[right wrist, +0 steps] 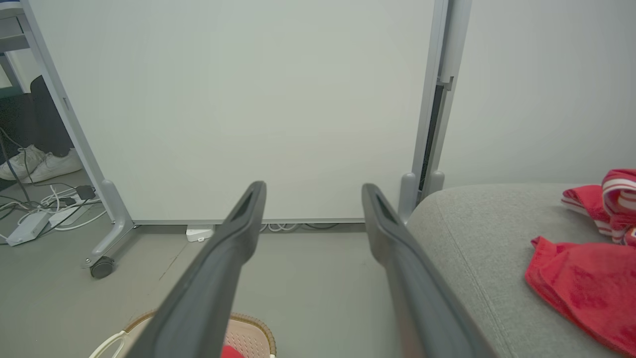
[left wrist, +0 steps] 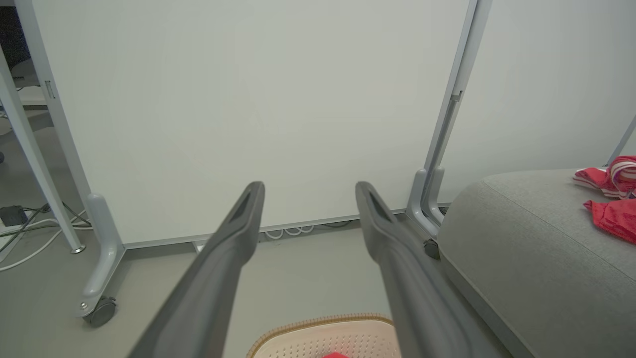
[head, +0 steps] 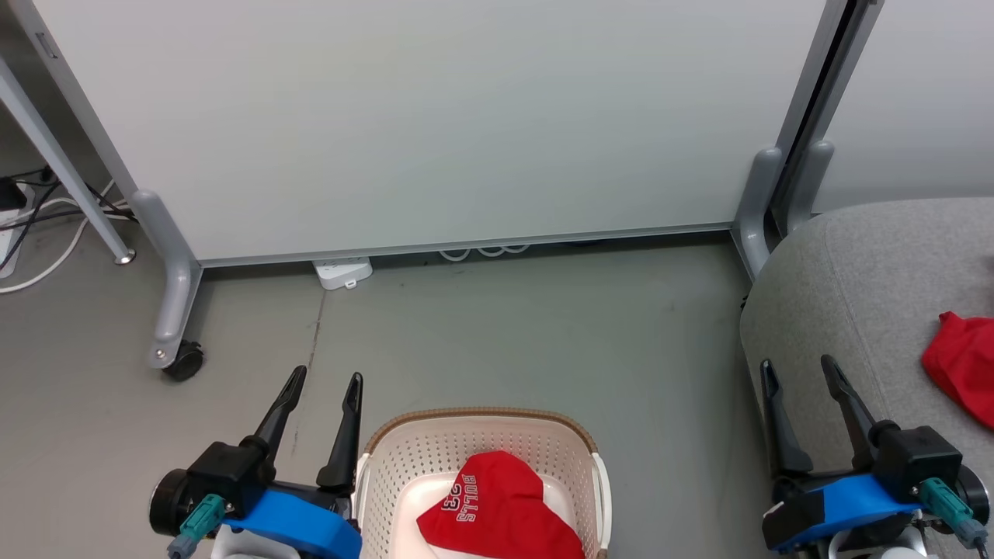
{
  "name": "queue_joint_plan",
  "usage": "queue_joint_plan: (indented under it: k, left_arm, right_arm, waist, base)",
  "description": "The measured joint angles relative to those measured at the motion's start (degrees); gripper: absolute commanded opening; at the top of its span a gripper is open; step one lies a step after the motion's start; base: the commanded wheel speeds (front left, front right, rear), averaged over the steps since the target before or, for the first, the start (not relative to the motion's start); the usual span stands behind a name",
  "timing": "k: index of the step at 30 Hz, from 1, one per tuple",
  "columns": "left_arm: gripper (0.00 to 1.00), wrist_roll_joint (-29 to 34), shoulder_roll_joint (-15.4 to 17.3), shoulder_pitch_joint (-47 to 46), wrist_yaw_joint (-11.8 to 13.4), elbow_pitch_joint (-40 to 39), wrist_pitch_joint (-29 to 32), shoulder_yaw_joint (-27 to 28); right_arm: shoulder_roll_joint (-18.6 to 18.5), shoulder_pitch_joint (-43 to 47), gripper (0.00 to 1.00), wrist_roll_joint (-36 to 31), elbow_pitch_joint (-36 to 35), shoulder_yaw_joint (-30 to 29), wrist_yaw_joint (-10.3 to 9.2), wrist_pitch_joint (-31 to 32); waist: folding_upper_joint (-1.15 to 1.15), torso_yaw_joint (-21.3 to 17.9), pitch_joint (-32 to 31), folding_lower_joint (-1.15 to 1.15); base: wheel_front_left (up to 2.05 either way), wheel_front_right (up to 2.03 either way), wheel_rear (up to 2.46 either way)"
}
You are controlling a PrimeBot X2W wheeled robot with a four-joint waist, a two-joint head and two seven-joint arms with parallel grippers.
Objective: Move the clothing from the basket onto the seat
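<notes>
One soft red "BULLS" garment [head: 497,508] lies crumpled in the cream perforated plastic basket [head: 481,423], another red garment [head: 963,365] on the large grey fabric seat [head: 854,295], so left fingers [head: 345,427] and right fingers [head: 776,419] stand apart, empty, seemingly ready to pick.

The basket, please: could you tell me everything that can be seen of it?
The basket is cream perforated plastic, a rounded rectangle with a brown woven-look rim and white side handles. It stands upright on the grey floor, its near end cut off by the frame. A red garment lettered BULLS lies inside. The open left hand is beside it.
</notes>
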Motion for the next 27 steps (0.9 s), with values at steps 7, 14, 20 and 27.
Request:
queue_joint_plan:
  k: [7,14,20,27]
  left_arm:
    - [1.0,-0.44,-0.6,-1.23,0.0,3.08,0.01,-0.19]
    - [1.0,-1.9,-1.46,-8.55,0.0,8.7,0.01,-2.75]
    - [1.0,-2.89,-1.77,-15.92,0.0,15.5,0.01,-6.37]
    - [1.0,-4.54,-1.94,-24.81,0.0,24.39,0.01,-9.25]
  right_arm:
    - [0.05,-2.03,1.0,-0.22,-2.78,-0.13,0.0,0.18]
    - [-0.38,-7.71,1.0,-0.75,-7.88,0.81,0.0,0.76]
    - [-0.55,-11.94,1.0,-0.82,-10.35,0.9,0.0,0.99]
    - [-0.58,-15.98,1.0,-1.0,-12.6,0.91,0.0,-0.13]
  waist:
    - [0.0,0.13,4.25,0.0]
    - [0.0,-0.39,12.83,0.02]
    - [0.0,-1.78,21.56,0.02]
    - [0.0,-4.61,31.51,0.02]
  base:
    - [0.0,0.0,0.0]
    - [0.0,0.0,0.0]
    - [0.0,0.0,0.0]
    - [0.0,0.0,0.0]
